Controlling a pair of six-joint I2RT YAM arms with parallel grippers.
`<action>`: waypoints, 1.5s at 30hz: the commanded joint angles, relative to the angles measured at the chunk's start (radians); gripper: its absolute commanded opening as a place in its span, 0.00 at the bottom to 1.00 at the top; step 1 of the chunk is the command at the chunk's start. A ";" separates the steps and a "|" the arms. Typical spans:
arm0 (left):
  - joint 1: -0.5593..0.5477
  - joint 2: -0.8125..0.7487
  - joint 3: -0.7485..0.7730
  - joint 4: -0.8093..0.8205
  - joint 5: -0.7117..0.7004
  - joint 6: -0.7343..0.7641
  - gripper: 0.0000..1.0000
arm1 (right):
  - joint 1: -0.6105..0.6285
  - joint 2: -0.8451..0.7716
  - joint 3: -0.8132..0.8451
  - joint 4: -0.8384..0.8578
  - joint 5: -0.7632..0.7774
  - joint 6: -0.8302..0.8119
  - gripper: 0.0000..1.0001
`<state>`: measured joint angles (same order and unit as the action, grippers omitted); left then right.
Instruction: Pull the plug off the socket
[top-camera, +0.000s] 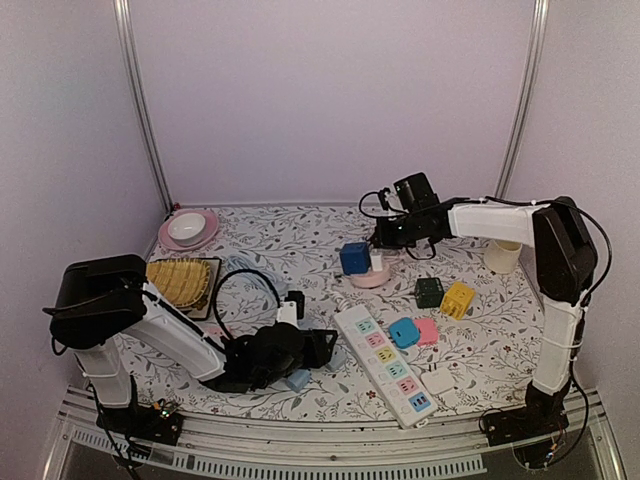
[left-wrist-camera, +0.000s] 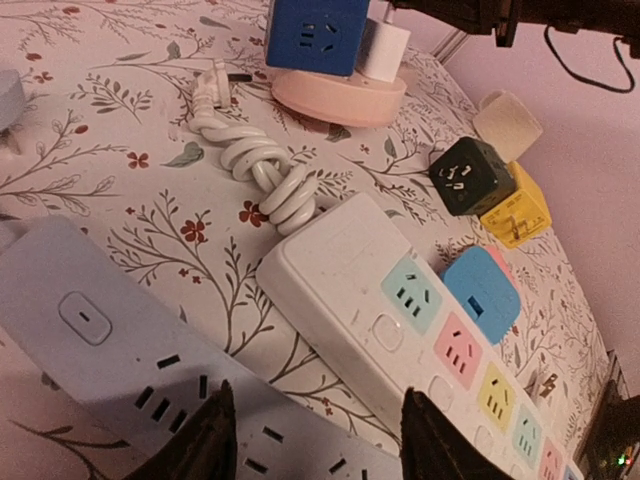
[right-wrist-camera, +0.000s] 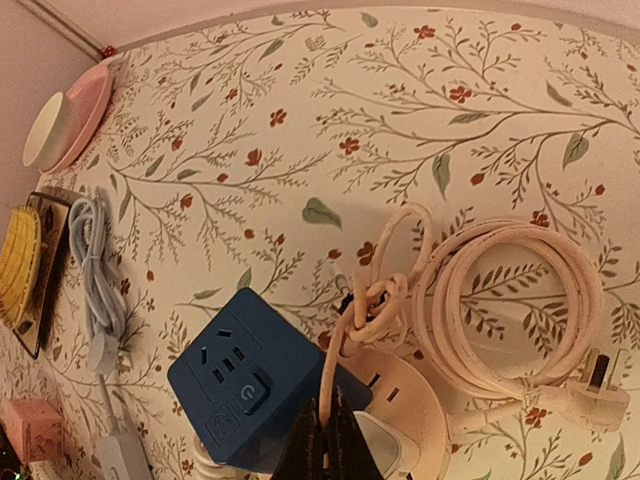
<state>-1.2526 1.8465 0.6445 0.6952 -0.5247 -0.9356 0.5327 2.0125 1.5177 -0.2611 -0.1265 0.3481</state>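
My right gripper (right-wrist-camera: 322, 432) pinched closed on pink cord, above white plug (left-wrist-camera: 385, 48) in pink round socket (left-wrist-camera: 340, 98). Plug probably light, rigid, slick: grasp flat sides. Left gripper (left-wrist-camera: 318, 395) partly open.

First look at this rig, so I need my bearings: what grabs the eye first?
The white power strip with pastel sockets lies front and centre, slanting across the floral tablecloth. Behind it, a blue cube socket sits on a round pink base, with the right tool close beside it.
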 joint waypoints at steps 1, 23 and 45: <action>0.003 0.040 -0.028 -0.158 0.034 -0.044 0.58 | 0.047 -0.125 -0.116 0.159 -0.066 0.027 0.02; 0.003 -0.011 -0.125 -0.065 -0.006 -0.081 0.58 | 0.250 -0.278 -0.075 0.111 -0.023 -0.001 0.02; -0.009 -0.047 -0.209 0.043 -0.042 -0.099 0.61 | 0.442 -0.652 -0.723 0.311 0.143 0.174 0.03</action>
<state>-1.2530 1.7908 0.4423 0.7841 -0.5671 -1.0256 0.9394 1.4109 0.8246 -0.0769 -0.0525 0.4664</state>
